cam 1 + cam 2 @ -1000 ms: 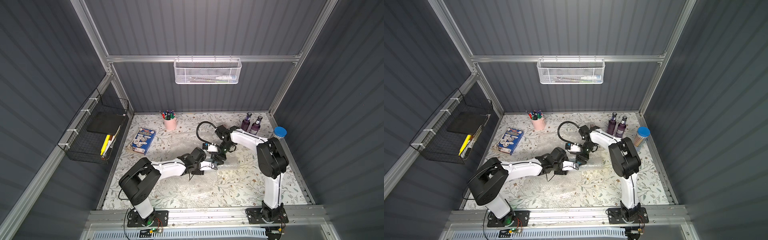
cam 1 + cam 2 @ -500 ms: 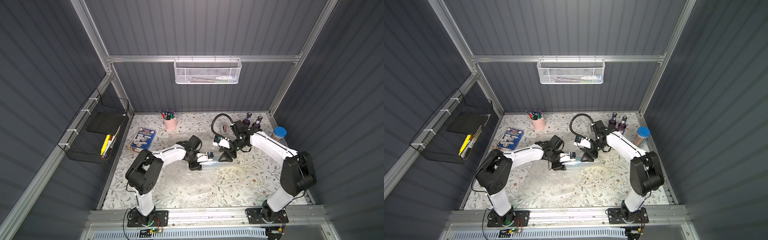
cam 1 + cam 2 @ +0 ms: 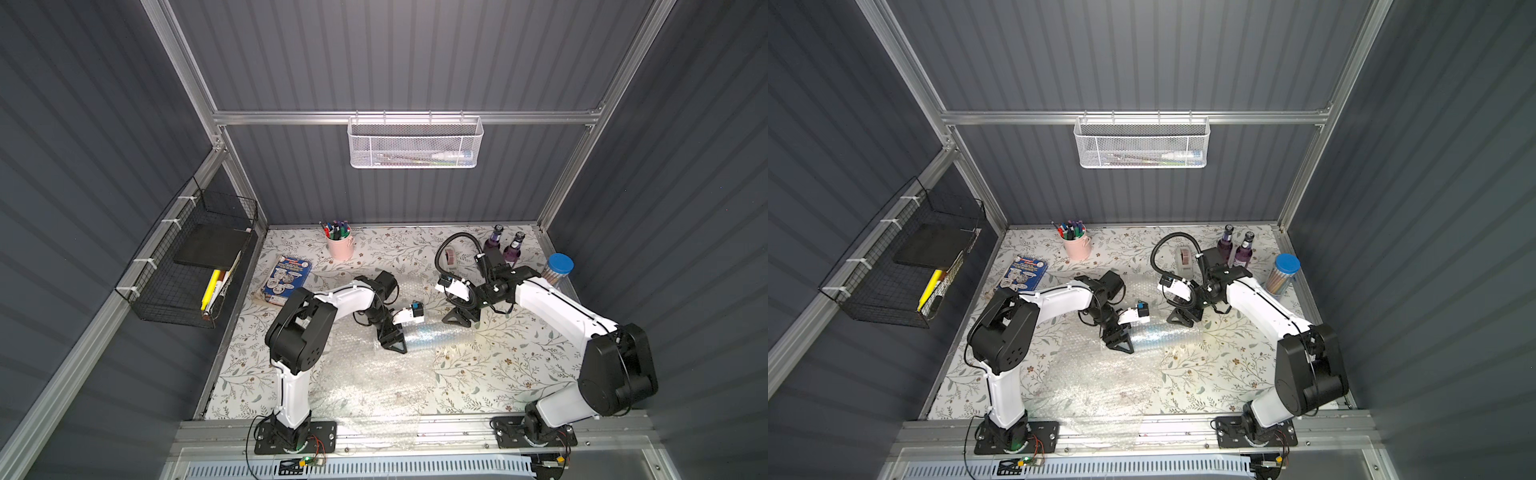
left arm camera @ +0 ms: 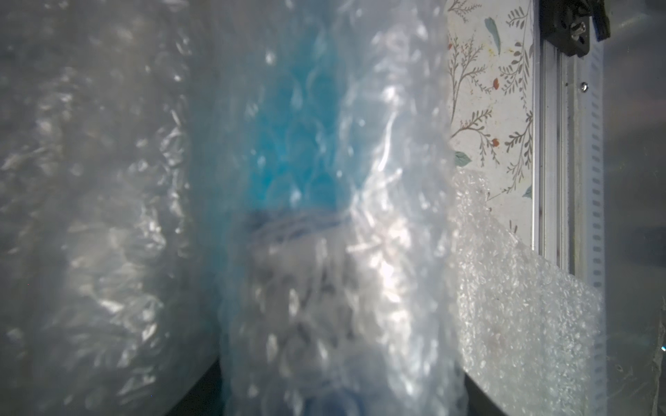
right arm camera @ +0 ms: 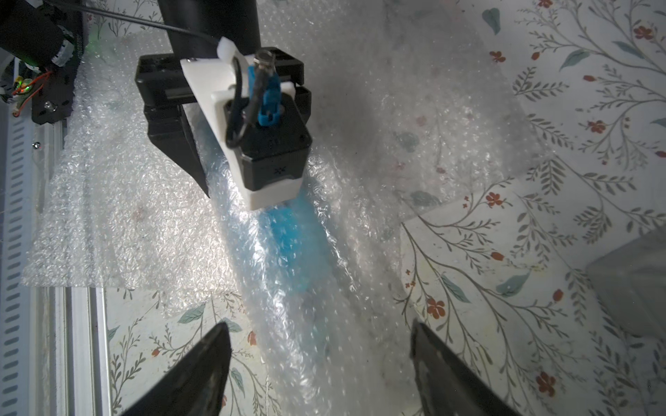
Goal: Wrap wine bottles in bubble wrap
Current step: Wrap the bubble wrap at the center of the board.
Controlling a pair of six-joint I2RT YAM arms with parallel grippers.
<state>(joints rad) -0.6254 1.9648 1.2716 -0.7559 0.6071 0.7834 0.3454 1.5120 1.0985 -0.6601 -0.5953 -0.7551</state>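
The floral-patterned desk (image 3: 498, 374) is carrying clear bubble wrap sheets (image 3: 365, 386), a bright blue bottle (image 3: 432, 334) lying rolled in wrap, two purple bottles (image 3: 494, 245) (image 3: 514, 251) standing at the back, a pink marker cup (image 3: 340, 249), a blue printed box (image 3: 286, 278).

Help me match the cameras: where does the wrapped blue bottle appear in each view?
Top view: blue bottle lying wrapped, mid-scene.
Top view: blue bottle in the same spot, mid-scene.
Left wrist: blue bottle fills the centre, blurred through the wrap.
Right wrist: blue bottle near the centre.
Shared landmark: flat bubble wrap sheet beside it.
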